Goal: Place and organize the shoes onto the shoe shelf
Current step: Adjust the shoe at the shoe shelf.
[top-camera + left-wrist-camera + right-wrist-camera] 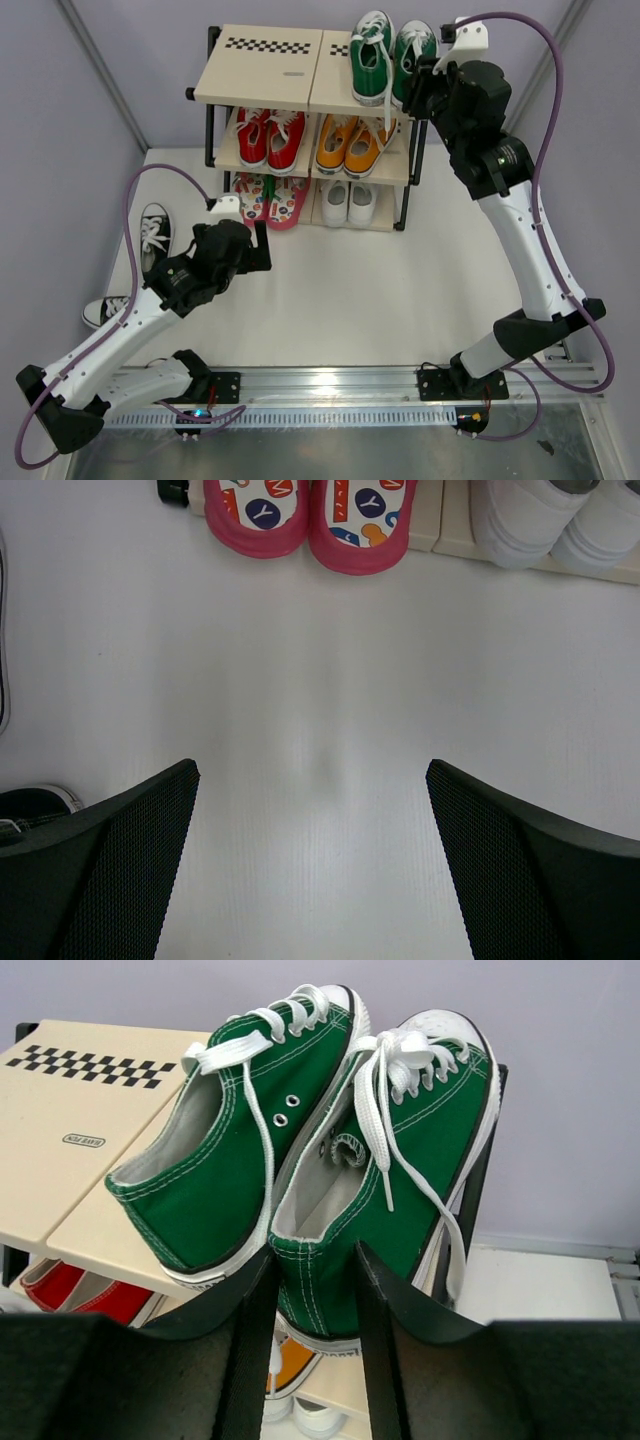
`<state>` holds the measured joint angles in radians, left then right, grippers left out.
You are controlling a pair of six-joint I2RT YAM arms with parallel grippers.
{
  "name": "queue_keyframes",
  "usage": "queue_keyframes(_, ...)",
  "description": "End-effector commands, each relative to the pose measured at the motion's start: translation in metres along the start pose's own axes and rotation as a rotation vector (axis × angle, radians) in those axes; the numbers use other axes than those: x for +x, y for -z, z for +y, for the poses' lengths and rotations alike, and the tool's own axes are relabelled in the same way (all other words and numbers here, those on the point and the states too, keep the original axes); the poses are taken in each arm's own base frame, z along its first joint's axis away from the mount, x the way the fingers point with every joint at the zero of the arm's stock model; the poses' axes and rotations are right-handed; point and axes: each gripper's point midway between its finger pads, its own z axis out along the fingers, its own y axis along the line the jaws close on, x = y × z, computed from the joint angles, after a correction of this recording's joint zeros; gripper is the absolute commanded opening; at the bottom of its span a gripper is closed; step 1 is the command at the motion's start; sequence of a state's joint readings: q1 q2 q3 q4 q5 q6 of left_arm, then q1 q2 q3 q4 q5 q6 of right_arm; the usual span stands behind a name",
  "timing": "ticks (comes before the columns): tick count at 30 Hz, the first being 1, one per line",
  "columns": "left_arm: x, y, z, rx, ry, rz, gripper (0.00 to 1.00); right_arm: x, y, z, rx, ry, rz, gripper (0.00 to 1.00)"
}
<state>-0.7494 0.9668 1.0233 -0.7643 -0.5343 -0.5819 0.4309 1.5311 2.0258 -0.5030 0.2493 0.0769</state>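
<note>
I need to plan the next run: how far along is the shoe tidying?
Done: flip-flops and white shoes sit on the bottom tier of the shelf. In hand: the fingers of the right gripper pinch the heel of one green sneaker on the top tier, beside the other green sneaker. To do: both black sneakers lie on the table by the open left gripper.
</note>
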Motion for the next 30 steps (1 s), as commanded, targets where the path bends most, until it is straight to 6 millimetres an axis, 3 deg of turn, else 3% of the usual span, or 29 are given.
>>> queue_keyframes(1,-0.011,0.004,0.0,0.001,-0.001,-0.03,0.99,-0.023,0.0,0.018,-0.058,-0.048,-0.06,0.41)
queue_keyframes(10,-0.019,0.007,-0.002,0.012,-0.009,-0.039,0.99,-0.034,0.016,0.001,0.016,-0.032,-0.057,0.69)
queue_keyframes(15,-0.019,0.005,-0.009,0.031,-0.004,-0.029,0.99,-0.063,0.049,-0.007,0.017,-0.021,-0.101,0.78)
queue_keyframes(19,-0.017,0.001,-0.013,0.039,-0.001,-0.019,0.99,-0.076,0.056,-0.008,0.005,0.029,-0.143,0.86)
queue_keyframes(24,-0.016,-0.003,-0.018,0.042,0.002,-0.008,0.99,-0.094,0.052,0.023,-0.134,0.03,-0.193,0.87)
queue_keyframes(25,-0.016,-0.004,-0.018,0.044,0.005,-0.008,0.99,-0.085,0.039,0.028,-0.139,0.058,-0.175,0.87)
queue_keyframes(27,-0.016,-0.004,-0.021,0.051,0.02,-0.008,0.99,-0.085,0.032,0.044,-0.154,0.104,-0.182,0.87)
queue_keyframes(28,-0.016,-0.004,-0.021,0.055,0.023,-0.006,0.99,-0.073,0.019,0.051,-0.145,0.134,-0.157,0.87)
queue_keyframes(30,-0.014,-0.003,-0.019,0.048,0.03,-0.002,0.99,-0.066,0.014,0.06,-0.084,0.206,-0.149,0.87)
